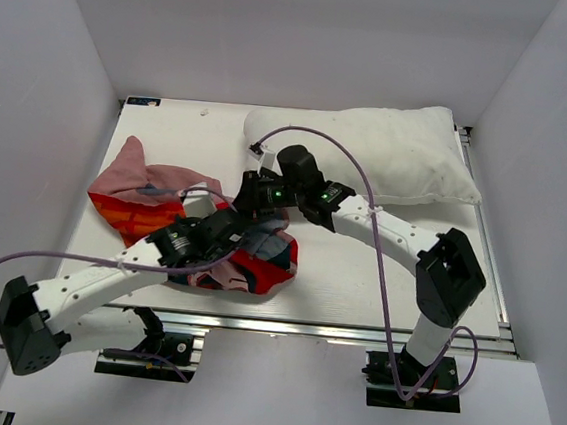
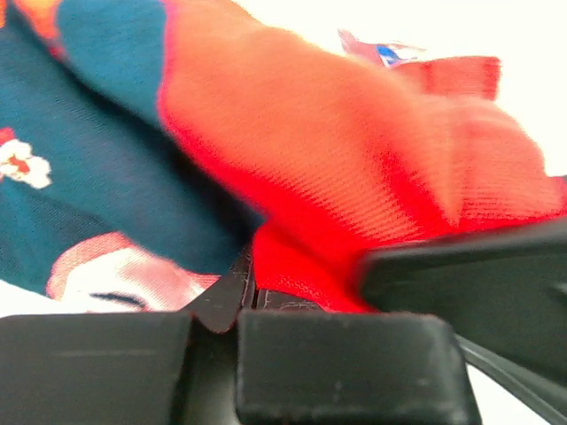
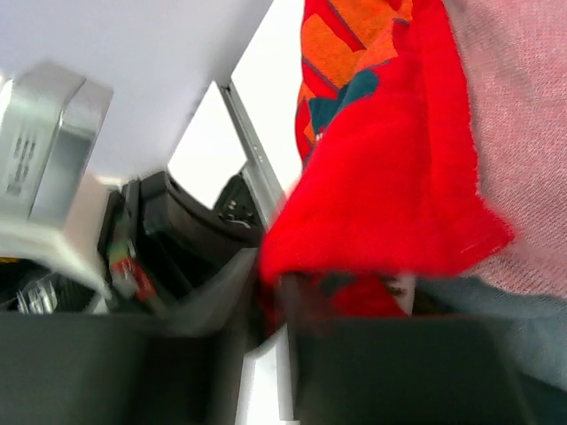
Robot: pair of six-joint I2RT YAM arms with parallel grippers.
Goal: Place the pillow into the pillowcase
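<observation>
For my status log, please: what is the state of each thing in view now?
pillow: lying flat at the far right, outside the pillowcase
pillowcase: crumpled in a heap
left claw: shut on the pillowcase
right claw: red cloth at its jaws, grip unclear

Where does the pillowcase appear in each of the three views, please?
Top external: pillowcase bunched left of centre.
Left wrist: it fills most of the frame, from the left edge across the centre.
Right wrist: it hangs down the right half.
Shared landmark: the teal print on its red cloth.
</observation>
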